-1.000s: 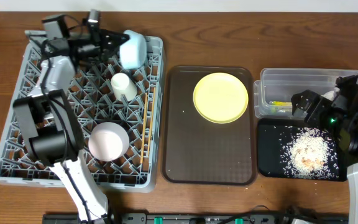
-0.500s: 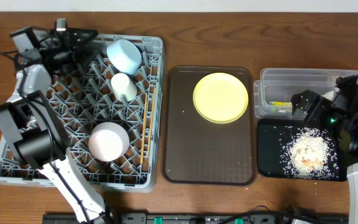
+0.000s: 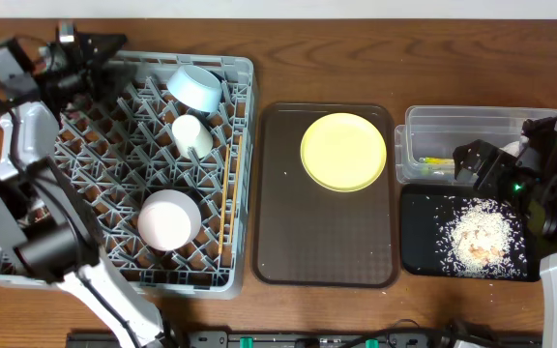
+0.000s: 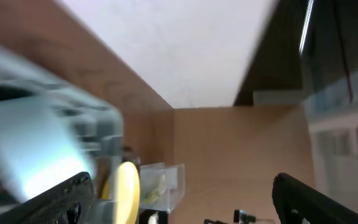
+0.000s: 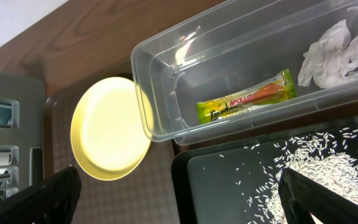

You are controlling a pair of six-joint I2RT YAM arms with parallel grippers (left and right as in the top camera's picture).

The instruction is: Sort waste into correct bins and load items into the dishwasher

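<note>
blue bowl (image 3: pixel 193 85) lying in grey rack (image 3: pixel 100 179), well apart from spread left fingers (image 4: pixel 319 200), right fingers (image 5: pixel 36 199) also spread

Overhead sits high, looking straight down on the whole wooden table (image 3: pixel 356 58): square grey plastic dish rack (image 3: pixel 249 126) left, dark brown serving tray (image 3: pixel 327 242) centre, clear rectangular plastic tub (image 3: pixel 482 121) right. Left wrist is raised at the rack's far corner, tilted and blurred, facing rightward across the table. Right wrist hovers close above the tub, facing down. All three catch the round yellow plate (image 3: pixel 343 152) and the tub.
</note>
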